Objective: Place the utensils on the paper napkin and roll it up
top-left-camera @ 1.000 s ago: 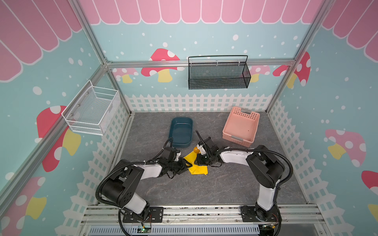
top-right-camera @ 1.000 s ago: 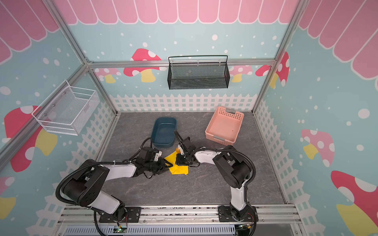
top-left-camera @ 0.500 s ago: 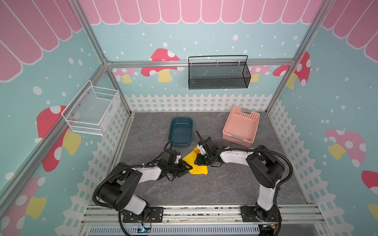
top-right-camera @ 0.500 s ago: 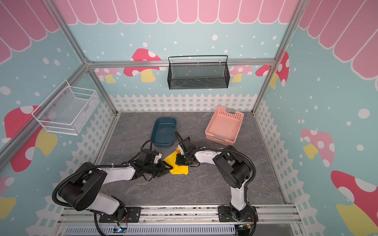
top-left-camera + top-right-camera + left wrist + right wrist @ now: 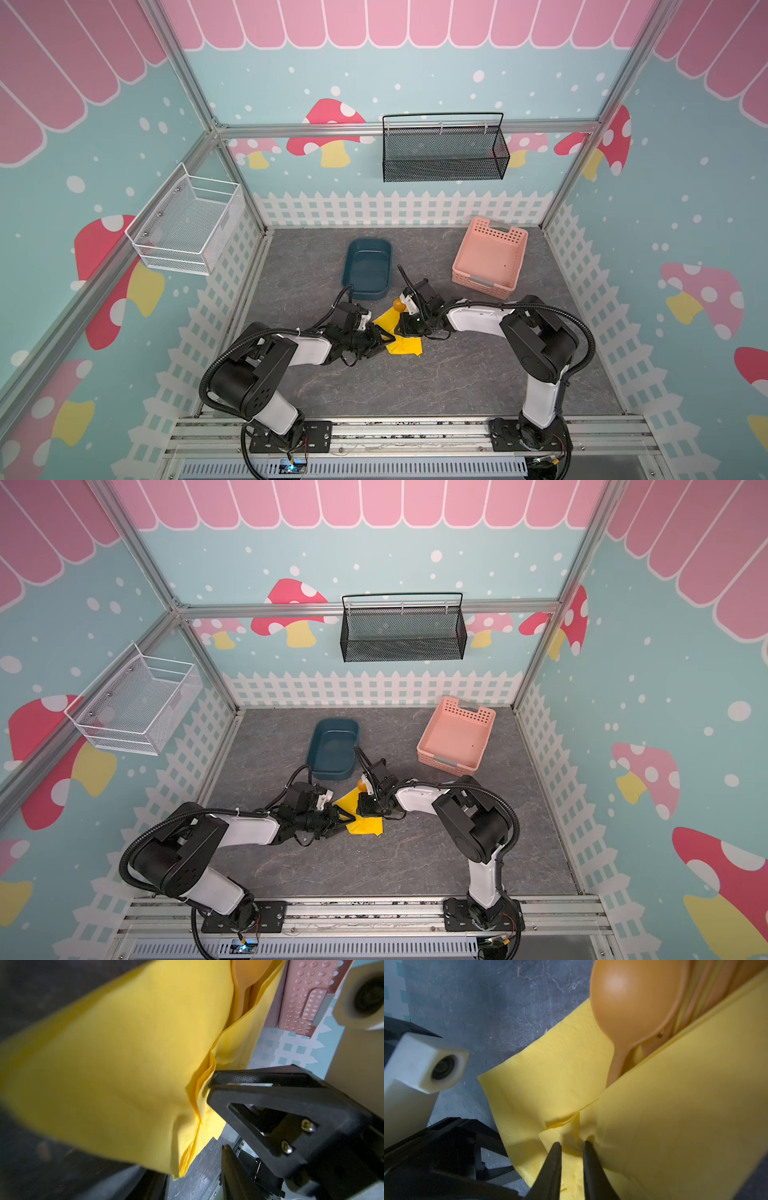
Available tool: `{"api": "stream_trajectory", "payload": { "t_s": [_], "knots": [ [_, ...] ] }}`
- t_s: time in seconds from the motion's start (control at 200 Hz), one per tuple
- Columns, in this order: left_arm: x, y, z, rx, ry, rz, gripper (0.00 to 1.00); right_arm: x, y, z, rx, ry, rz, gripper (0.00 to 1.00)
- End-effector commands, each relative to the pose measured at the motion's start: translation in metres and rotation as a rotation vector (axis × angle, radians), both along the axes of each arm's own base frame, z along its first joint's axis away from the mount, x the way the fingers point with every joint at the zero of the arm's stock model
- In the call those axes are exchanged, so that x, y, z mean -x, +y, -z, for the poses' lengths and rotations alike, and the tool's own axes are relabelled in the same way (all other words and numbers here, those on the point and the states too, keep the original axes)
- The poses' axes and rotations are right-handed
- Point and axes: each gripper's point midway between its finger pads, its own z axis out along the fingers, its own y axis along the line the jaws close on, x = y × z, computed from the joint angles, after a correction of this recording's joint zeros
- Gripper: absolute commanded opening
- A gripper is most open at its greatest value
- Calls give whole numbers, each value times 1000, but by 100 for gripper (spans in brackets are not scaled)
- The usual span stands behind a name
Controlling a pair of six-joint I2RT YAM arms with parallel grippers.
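In both top views you see next to nothing move over the last second. The paper napkin point(image 5: 402, 345) stays where it was, at 6 o'clock of the dark blue tub point(image 5: 348, 266), folded over the utensils point(image 5: 399, 304). Only an orange bowl peeks out at the napkin's 12 o'clock end. Your left gripper point(image 5: 376, 338) remains at the napkin's 9 o'clock edge and your right gripper point(image 5: 406, 329) at its 1 o'clock.

In the left wrist view, one black fingertip point(image 5: 216, 1081) touches the napkin's layered edge. You cannot make out its partner clearly. Those jaws stand part open, but you cannot tell whether they hold any paper.

In the right wrist view, your right gripper's jaws stand a narrow gap apart with napkin between them, not pinched. The spoon point(image 5: 633, 1005) and more orange pieces lie inside the fold, while a single flap lies flat on the table.

With so little changed, the roll looks stalled. The utensils are placed and covered once, and the wrap is loose and unfinished.
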Motion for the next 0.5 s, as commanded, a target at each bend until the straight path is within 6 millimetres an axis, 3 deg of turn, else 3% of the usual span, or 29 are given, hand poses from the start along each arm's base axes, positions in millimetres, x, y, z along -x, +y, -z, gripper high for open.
{"api": "stream_trajectory", "payload": {
  "t_s": [0.0,0.375,0.395,0.495],
  "knots": [
    [0,10,22,-73,52,-49,44,29,-34,38,157,110,9,22],
    [-28,27,9,-204,-64,-45,46,30,-35,39,163,111,10,22],
    [-29,28,8,-212,-70,-41,46,27,-33,29,143,90,10,23],
    [-37,30,6,-244,-94,-21,46,27,-32,28,141,91,10,22]
  ]
}}
